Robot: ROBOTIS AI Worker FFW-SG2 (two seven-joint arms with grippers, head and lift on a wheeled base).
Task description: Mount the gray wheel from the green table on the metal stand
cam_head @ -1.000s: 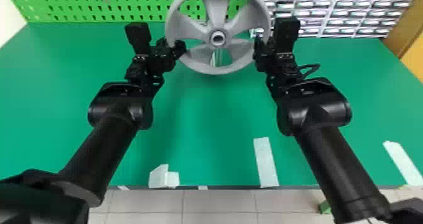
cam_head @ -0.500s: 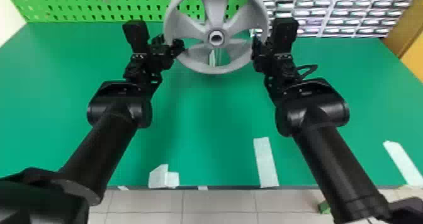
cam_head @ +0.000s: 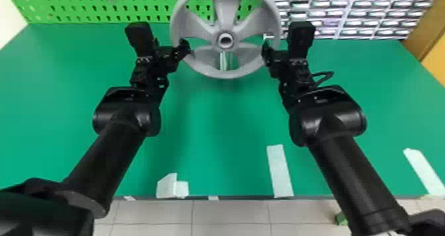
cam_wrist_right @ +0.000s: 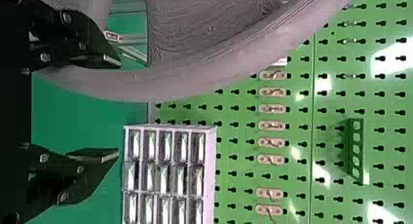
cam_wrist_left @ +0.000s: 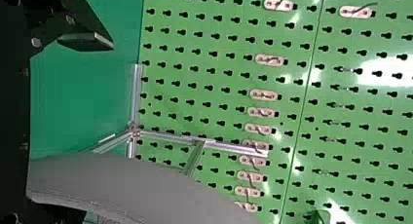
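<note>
Left gripper [cam_head: 188, 48] and right gripper [cam_head: 265, 50] had fingers apart at the rim. Gray wheel [cam_head: 225, 73] was between them, partly hiding the metal stand [cam_head: 223, 62]. Pegboard [cam_head: 79, 6], drawers [cam_head: 377, 12] stood beyond. Wheel had shifted slightly left.

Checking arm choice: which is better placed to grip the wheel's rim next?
Right, likely: in wrist view, one finger of its open pincer overlaps the rim; the left pincer has one clear of it.

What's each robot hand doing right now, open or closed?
Left gripper: open, its visible finger standing clear of the gray wheel.
Right gripper: open, fingers wide apart, the wheel not pinched between them.
</note>
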